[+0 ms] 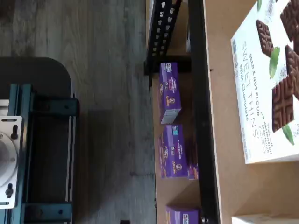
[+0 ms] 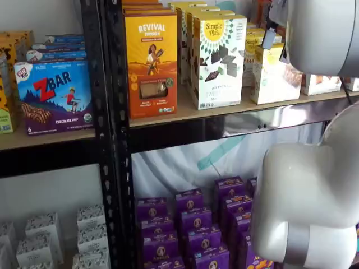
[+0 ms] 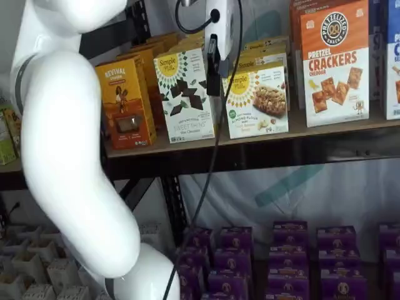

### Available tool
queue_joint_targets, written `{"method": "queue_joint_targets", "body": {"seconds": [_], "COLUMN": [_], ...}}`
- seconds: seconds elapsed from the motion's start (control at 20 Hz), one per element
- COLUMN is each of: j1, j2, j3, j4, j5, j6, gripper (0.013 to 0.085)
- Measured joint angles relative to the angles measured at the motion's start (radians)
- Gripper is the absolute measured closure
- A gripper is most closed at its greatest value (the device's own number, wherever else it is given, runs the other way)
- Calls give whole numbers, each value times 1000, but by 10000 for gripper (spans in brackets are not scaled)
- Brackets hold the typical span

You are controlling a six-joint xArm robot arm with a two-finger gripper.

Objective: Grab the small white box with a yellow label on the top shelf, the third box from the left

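The small white box (image 3: 256, 100) stands on the top shelf (image 3: 187, 149), with a yellow round logo and a pale baked-bar picture. It also shows in a shelf view (image 2: 272, 75), partly behind the white arm (image 2: 320, 33). My gripper (image 3: 214, 87) hangs from above, in front of the gap between the small white box and the taller Sweet Thins carton (image 3: 184, 94). Only a black finger shows, side-on, so I cannot tell whether it is open. The wrist view looks down on the Sweet Thins carton (image 1: 266, 84) and the top shelf's board (image 1: 224, 140).
The orange Revival carton (image 3: 125, 103) stands left of the Sweet Thins carton, and a Pretzel Crackers box (image 3: 334, 62) stands right of the small white box. Purple boxes (image 3: 281, 256) fill the lower shelf. The white arm (image 3: 69, 156) rises at the left.
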Motion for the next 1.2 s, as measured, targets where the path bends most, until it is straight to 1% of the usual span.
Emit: {"method": "queue_joint_targets", "body": {"seconds": [0.15,0.3,0.35,0.4,0.5,0.55,0.65,0.7,0.8,0.85,1.0,1.1,1.15,1.2], "j1": [3,-1,-6,-14,-58,-63,-85,-87,-82,-73,-56,-40,-35,-26], "j2": [11,2,-1,-4,-30,-33,-55,-65,-79,-78,-64,-36,-23,-1], "j3": [-21,-17,-14,-10,25,30,62,78,101,110,118,105,94,76], "j4": [-8,0,12,28,129,142,203,217,218,207,182,146,131,105], "j5": [43,49,48,44,-2,-9,-66,-99,-154,-193,-253,-276,-273,-265], "j6": [3,4,3,2,-6,-7,-12,-15,-21,-26,-34,-37,-37,-35], "gripper": [130,130,130,130,130,130,130,130,130,130,130,130,130,130]}}
